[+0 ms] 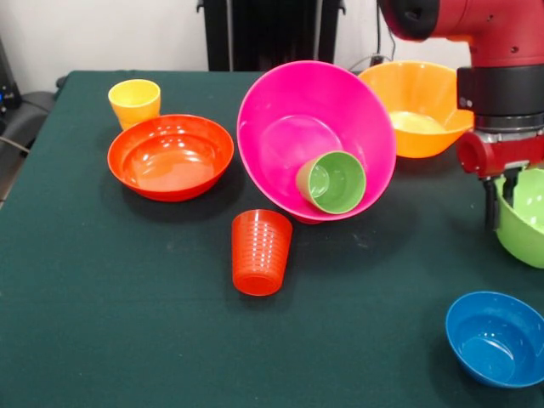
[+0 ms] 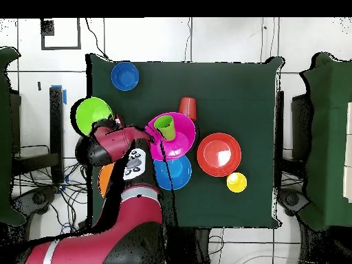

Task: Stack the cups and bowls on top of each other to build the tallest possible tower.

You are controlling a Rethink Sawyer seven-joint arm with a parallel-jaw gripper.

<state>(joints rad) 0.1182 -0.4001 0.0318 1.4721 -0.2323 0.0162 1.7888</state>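
The large pink bowl [image 1: 289, 119] leans tilted with the light green cup [image 1: 333, 181] lying inside it; the overhead view shows it resting on a blue bowl [image 2: 175, 175]. The ribbed orange-red cup [image 1: 261, 252] stands alone in front. The yellow cup [image 1: 134, 102] stands by the red-orange shallow bowl [image 1: 170, 155]. My gripper [image 1: 501, 204] is closed at the right, with one finger on each side of the near rim of the lime green bowl [image 1: 527, 225]. The yellow-orange bowl [image 1: 416, 106] is behind the gripper. Another blue bowl [image 1: 495, 337] sits at the front right. The pink bowl is in plain view.
My arm [image 2: 127, 158] reaches over the table's edge and covers most of the yellow-orange bowl [image 2: 102, 180] from above. The lime green bowl [image 2: 91, 113] lies at the table's side edge. Green cloth [image 1: 102, 297] covers the table.
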